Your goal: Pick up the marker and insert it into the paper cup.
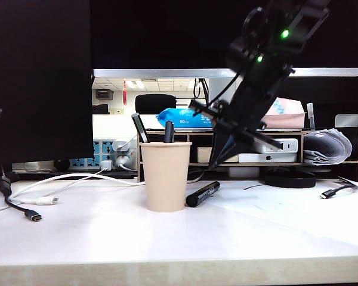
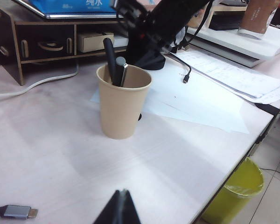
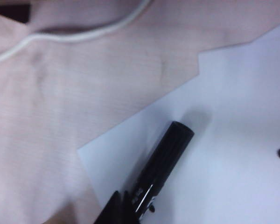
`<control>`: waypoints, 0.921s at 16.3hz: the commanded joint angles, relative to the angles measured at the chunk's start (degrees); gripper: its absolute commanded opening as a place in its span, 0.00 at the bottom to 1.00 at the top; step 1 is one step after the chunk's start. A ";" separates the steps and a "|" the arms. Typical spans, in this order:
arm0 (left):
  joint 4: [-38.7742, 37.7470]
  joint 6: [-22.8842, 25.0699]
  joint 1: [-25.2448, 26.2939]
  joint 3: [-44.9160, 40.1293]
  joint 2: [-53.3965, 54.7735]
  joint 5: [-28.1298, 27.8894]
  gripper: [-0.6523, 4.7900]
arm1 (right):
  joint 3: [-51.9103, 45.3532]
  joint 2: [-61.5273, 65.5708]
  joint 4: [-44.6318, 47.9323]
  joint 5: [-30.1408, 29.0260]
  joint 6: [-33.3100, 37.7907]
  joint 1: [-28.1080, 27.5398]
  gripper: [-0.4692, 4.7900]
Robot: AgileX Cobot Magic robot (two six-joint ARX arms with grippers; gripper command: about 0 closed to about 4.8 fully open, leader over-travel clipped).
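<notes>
The beige paper cup (image 1: pixel 165 176) stands upright mid-table with two thin dark pens (image 1: pixel 167 131) sticking out of it. To its right the thick black marker (image 1: pixel 203 194) lies flat on white paper, close to the cup's base. My right gripper (image 1: pixel 217 161) points down just above the marker and behind it. In the right wrist view the marker (image 3: pixel 164 161) lies beside the right gripper (image 3: pixel 118 199), whose jaws are shut and empty. My left gripper (image 2: pixel 122 197) is shut and empty over bare table, well short of the cup (image 2: pixel 121 105). The cup hides most of the marker there.
White cables (image 1: pixel 65 179) and a black USB plug (image 1: pixel 33 215) lie at the left. Loose paper sheets (image 1: pixel 298 208) cover the right side. A wooden shelf (image 1: pixel 250 140) with boxes runs behind. A yellow bin (image 2: pixel 235 191) stands below the table edge.
</notes>
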 commanded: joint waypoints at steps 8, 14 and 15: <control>-0.35 0.20 -0.11 0.07 0.00 -0.09 0.11 | 0.17 1.14 3.61 4.44 0.00 0.11 0.21; -0.37 0.20 -0.11 0.07 0.00 -0.09 0.11 | 0.15 1.18 5.16 4.96 0.00 0.20 0.25; -0.37 0.20 -0.11 0.07 0.00 -0.09 0.11 | 0.17 1.18 5.16 5.03 0.00 0.20 0.29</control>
